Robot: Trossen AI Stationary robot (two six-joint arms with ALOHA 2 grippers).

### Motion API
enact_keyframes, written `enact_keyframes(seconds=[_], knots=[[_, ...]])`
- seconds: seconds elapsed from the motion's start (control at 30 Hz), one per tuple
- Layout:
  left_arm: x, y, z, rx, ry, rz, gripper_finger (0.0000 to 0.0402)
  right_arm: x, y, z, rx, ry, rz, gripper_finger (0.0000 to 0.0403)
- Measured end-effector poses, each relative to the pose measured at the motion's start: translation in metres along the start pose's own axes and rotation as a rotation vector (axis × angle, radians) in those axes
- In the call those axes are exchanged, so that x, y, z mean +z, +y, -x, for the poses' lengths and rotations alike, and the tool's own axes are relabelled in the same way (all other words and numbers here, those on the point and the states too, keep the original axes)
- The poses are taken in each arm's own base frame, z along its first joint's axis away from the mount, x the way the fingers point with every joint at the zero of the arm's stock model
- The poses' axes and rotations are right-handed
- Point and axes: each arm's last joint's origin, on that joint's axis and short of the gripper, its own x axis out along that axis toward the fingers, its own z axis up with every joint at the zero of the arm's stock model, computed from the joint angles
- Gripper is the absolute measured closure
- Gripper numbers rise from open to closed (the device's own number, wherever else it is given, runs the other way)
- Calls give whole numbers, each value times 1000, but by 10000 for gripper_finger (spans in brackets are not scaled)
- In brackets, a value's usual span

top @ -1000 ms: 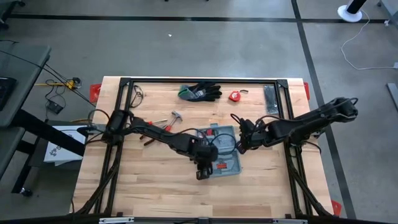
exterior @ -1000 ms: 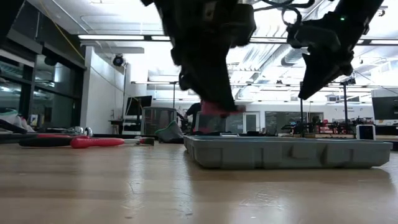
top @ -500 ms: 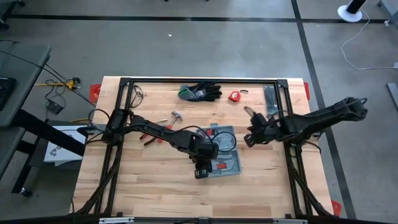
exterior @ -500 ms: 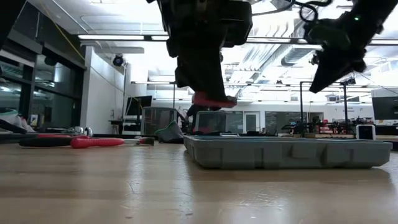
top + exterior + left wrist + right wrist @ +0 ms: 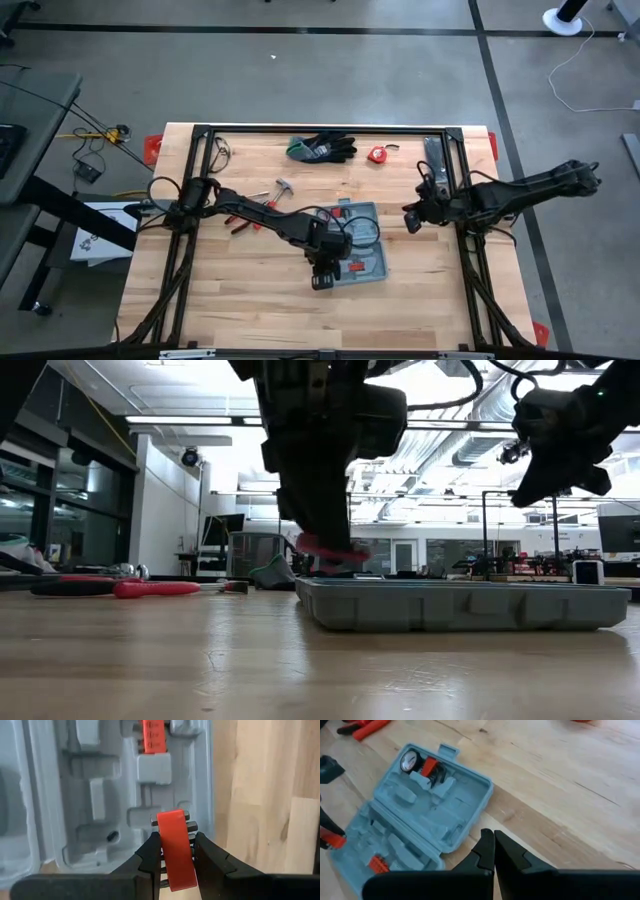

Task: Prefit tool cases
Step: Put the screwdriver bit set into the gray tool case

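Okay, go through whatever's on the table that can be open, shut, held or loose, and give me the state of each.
Tool case: open, lying flat on the table.
Red bit holder: held, over the case's edge.
Left gripper: shut on the bit holder.
Right gripper: shut, empty, clear of the case.
Gloves: loose, at the far edge.
Red-handled pliers: loose, left of the case.

We are looking at a pale wooden table (image 5: 240, 290) with a black frame along its edges. The open grey-blue tool case (image 5: 362, 243) is lying flat near its middle. Beyond the case, toward the far edge, black-and-green gloves (image 5: 321, 148) are resting, with a small red tape measure (image 5: 377, 154) beside them and a dark flat bar (image 5: 434, 159) farther right. Left of the case, a hammer (image 5: 281, 190) and red-handled pliers (image 5: 243, 216) are lying.
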Motion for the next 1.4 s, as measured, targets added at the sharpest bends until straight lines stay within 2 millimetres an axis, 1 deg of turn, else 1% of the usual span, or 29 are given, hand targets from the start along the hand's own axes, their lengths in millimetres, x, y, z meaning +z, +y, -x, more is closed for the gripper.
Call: enact_keyframes(seconds=[0.13, 0.23, 0.47, 0.63, 1.0, 1.1, 1.17, 1.23, 1.4], knots=[[3, 0, 2, -6, -10, -18, 328, 2, 0, -4, -14, -1, 9, 403], [10, -2, 3, -9, -33, -39, 328, 6, 3, -8, -7, -11, 21, 403], [17, 2, -16, -1, -2, -22, 328, 9, 6, -20, -5, 31, 49, 403], [14, 5, -16, 44, 23, -1, 328, 7, 6, -22, -5, 54, 64, 403], [14, 7, -16, 21, 39, -17, 328, 7, 6, -22, -6, 53, 69, 403], [13, 7, -22, 18, 47, -18, 328, 7, 6, -22, -5, 53, 68, 403], [11, 8, -32, 21, 63, -20, 328, 7, 6, -22, -6, 52, 67, 403], [9, 9, -36, 27, 84, -19, 328, 7, 6, -22, -6, 53, 66, 403], [5, 15, -38, 36, 135, -6, 328, 7, 6, -22, -5, 54, 66, 403]])
